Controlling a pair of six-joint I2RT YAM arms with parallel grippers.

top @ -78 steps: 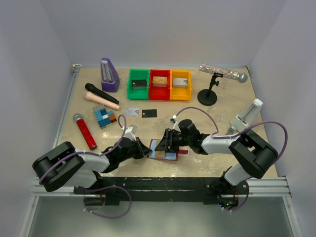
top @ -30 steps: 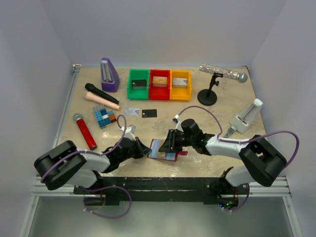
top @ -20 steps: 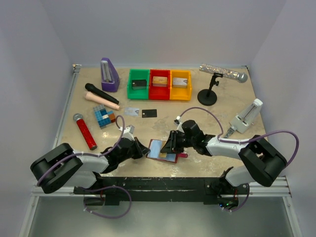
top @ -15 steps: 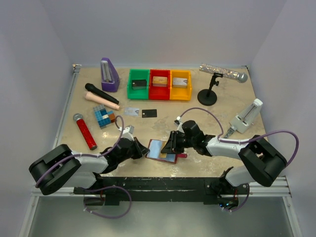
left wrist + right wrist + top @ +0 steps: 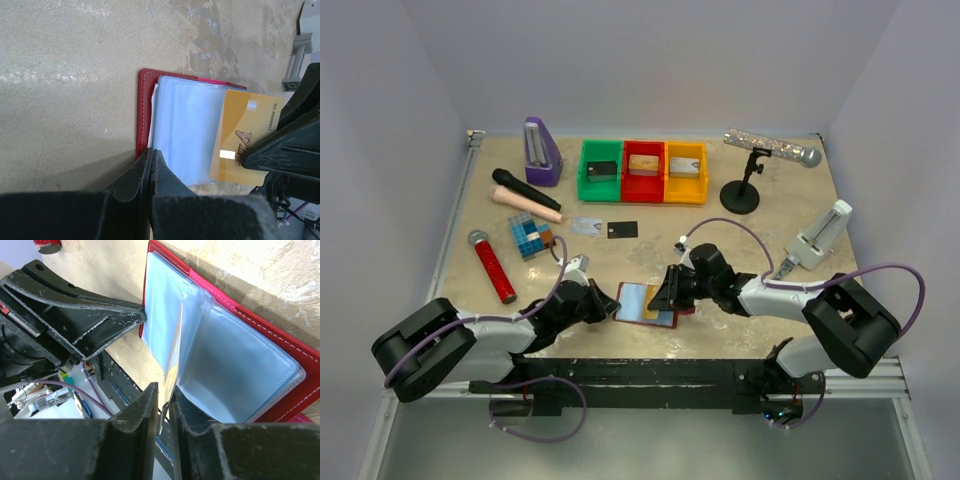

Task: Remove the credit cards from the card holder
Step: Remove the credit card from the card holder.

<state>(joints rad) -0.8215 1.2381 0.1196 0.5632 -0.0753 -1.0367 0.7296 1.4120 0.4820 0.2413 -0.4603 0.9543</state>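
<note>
Nearest me, by the table's (image 5: 760,262) 6 o'clock edge, the card holder (image 5: 638,299) lay open with its dark red cover down and its pale blue sleeves up. The left gripper (image 5: 606,300) sat low at the holder's 9 o'clock side. On the left wrist view its fingers (image 5: 142,172) were pressed together, tip touching the holder's red edge. I couldn't tell whether the cover was nipped between them.

The right gripper (image 5: 667,295) was at the holder's 3 o'clock side. The gold card (image 5: 241,136) stuck partway out of a sleeve toward it, one corner hidden behind a black finger. On the right wrist view I noted that gripper's fingers (image 5: 144,412) slightly spread, with a slim gap showing and a thin sheet edge standing in it.

Mid-table, at 11 o'clock from the holder, the silvery card (image 5: 586,226) and the black card (image 5: 622,229) lay flat side by side, well apart from the holder. The tiled block (image 5: 531,236) was near them at their 9 o'clock, and the red microphone (image 5: 492,265) at the block's 8 o'clock. The white metronome (image 5: 817,238) was over at the table's 3 o'clock side.

Far row:
- At 10 o'clock, the black microphone (image 5: 525,190) lay just beside a peach-coloured stick (image 5: 528,206), with the purple metronome (image 5: 542,152) upright.
- At 12 o'clock, the green tray (image 5: 586,170), red tray (image 5: 643,183) and yellow tray (image 5: 686,185) stood in a touching row, each holding a card.
- At 1 o'clock stood the mic stand (image 5: 740,196) carrying a glittery microphone (image 5: 770,147).
</note>
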